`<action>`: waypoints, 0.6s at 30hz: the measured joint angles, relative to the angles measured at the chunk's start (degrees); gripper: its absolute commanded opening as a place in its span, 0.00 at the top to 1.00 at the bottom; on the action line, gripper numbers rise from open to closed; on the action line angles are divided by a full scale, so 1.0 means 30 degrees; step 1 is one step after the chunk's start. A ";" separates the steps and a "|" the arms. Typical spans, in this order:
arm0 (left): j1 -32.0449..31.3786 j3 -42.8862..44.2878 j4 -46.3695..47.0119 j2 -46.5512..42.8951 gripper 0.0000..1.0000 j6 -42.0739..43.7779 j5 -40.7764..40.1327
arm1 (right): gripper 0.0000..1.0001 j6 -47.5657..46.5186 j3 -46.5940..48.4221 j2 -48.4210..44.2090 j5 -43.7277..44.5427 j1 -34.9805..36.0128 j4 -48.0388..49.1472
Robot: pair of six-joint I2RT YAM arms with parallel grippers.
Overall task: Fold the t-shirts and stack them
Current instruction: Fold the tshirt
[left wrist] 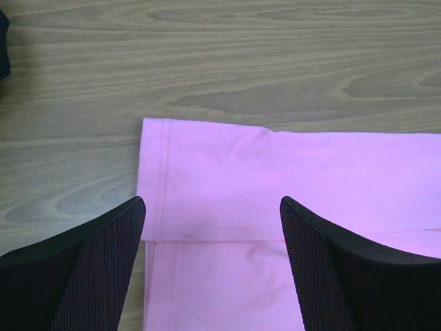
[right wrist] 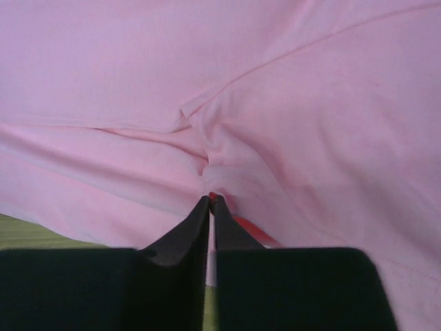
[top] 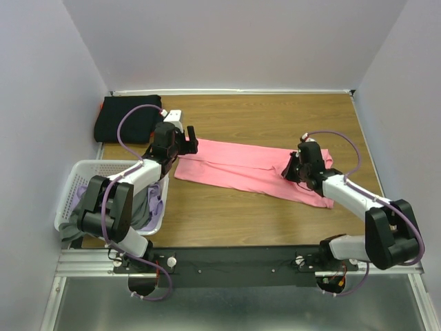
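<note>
Top view: high at near edge, looking down on whole worktop (top: 275, 117). Wrist views: close, aimed downward; all three share pink tee (top: 234, 169).

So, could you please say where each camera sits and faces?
Top external: over the near edge of the table, facing down; left arm, right arm show.
Left wrist: on the left arm, facing down at the pink shirt; open left claw shows.
Right wrist: close on that shirt; shut right claw pinches it.
Shared: the pink shirt.

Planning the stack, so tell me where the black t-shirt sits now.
In the top view, the black t-shirt lies at the far left corner of the table, beyond the white basket and left of the left gripper.
</note>
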 measured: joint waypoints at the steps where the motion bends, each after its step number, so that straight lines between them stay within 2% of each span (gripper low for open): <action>1: 0.0000 -0.0015 0.0000 0.0000 0.13 0.0000 0.0036 | 0.69 0.0073 -0.0080 0.0000 -0.0007 0.0080 -0.0124; 6: 0.0000 -0.0109 0.0000 0.0000 0.13 0.0000 0.0146 | 0.44 0.0321 -0.0204 -0.0612 0.0117 0.0291 -0.0758; 9: 0.0000 -0.0080 -0.0058 0.0000 0.12 0.0066 0.0138 | 0.37 0.0364 -0.0131 -0.1486 0.0976 0.0299 -0.0889; 15: 0.0000 0.0867 -0.0408 0.0364 0.11 0.0350 0.0138 | 0.37 -0.0146 0.1770 -0.0889 0.2397 -0.0685 -0.1144; 18: 0.0000 0.1836 -0.0495 0.1173 0.11 0.0488 0.0138 | 0.37 -0.0641 0.3264 0.0648 0.2492 -0.2594 -0.1035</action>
